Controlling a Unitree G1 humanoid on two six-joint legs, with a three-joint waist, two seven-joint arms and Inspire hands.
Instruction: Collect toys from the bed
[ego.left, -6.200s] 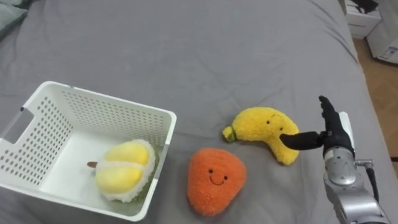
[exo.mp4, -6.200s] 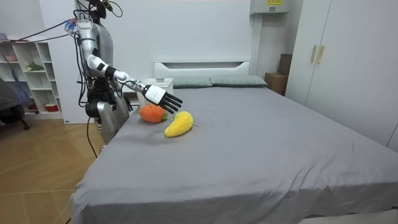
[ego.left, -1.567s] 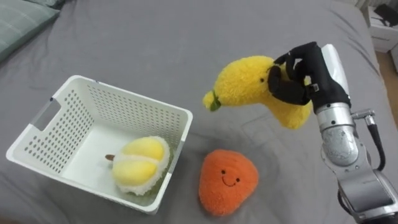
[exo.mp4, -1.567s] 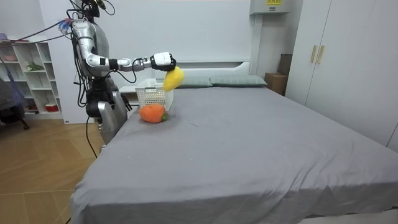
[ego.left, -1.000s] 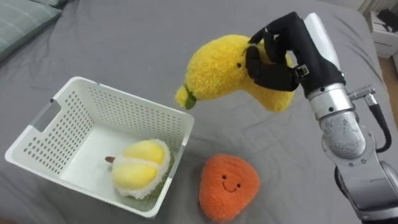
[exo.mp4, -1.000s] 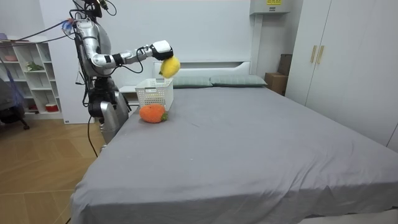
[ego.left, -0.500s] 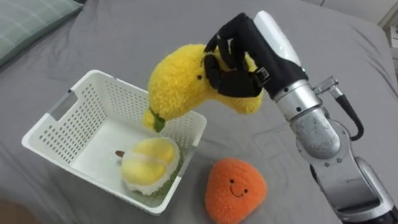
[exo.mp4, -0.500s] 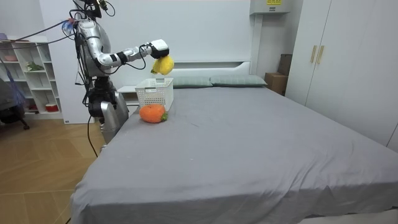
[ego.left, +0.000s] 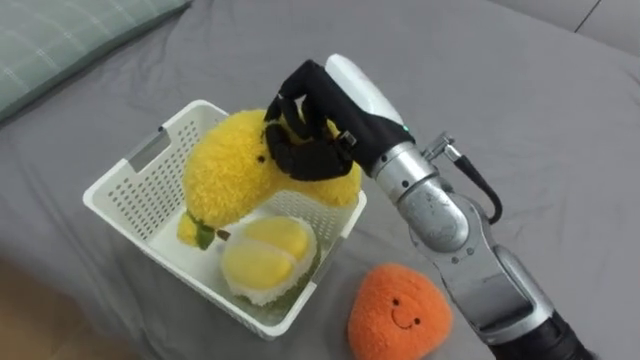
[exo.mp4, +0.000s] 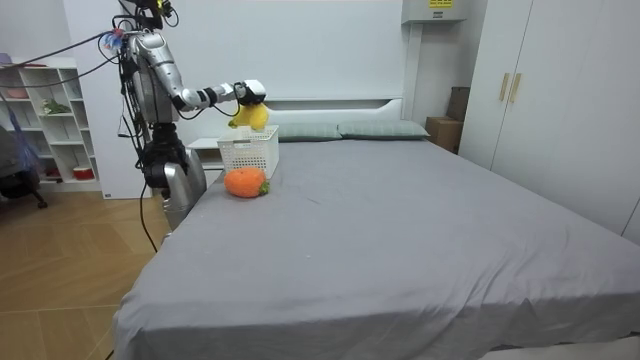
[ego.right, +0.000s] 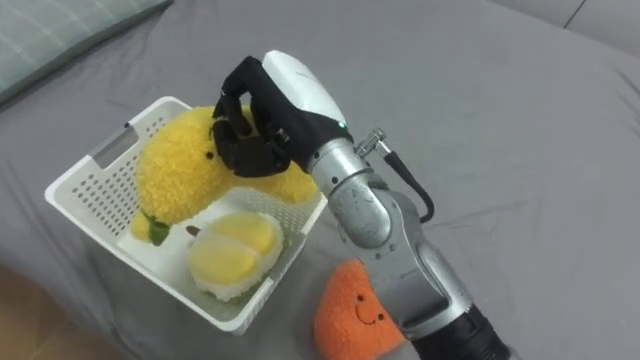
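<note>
My right hand (ego.left: 312, 135) (ego.right: 258, 122) is shut on a fuzzy yellow banana plush (ego.left: 228, 173) (ego.right: 178, 170) and holds it over the white perforated basket (ego.left: 130, 187) (ego.right: 92, 173), its stem end pointing down inside. A pale yellow durian plush (ego.left: 266, 256) (ego.right: 232, 250) lies in the basket's near corner. An orange plush with a smiling face (ego.left: 399, 312) (ego.right: 350, 313) sits on the grey bed to the right of the basket. In the room view the robot stands at the bed's head-side corner, its arm (exo.mp4: 205, 95) stretched out with the banana plush (exo.mp4: 249, 115) above the basket (exo.mp4: 248, 155).
A grey-green checked pillow (ego.left: 70, 35) lies at the upper left beyond the basket. Grey bedsheet (ego.left: 520, 120) spreads wide to the right. In the room view, a white shelf (exo.mp4: 45, 125) and wardrobe doors (exo.mp4: 520, 90) flank the bed.
My right hand has carried the banana plush up off the bed and left, to over the basket's inside. The view has shifted too.
</note>
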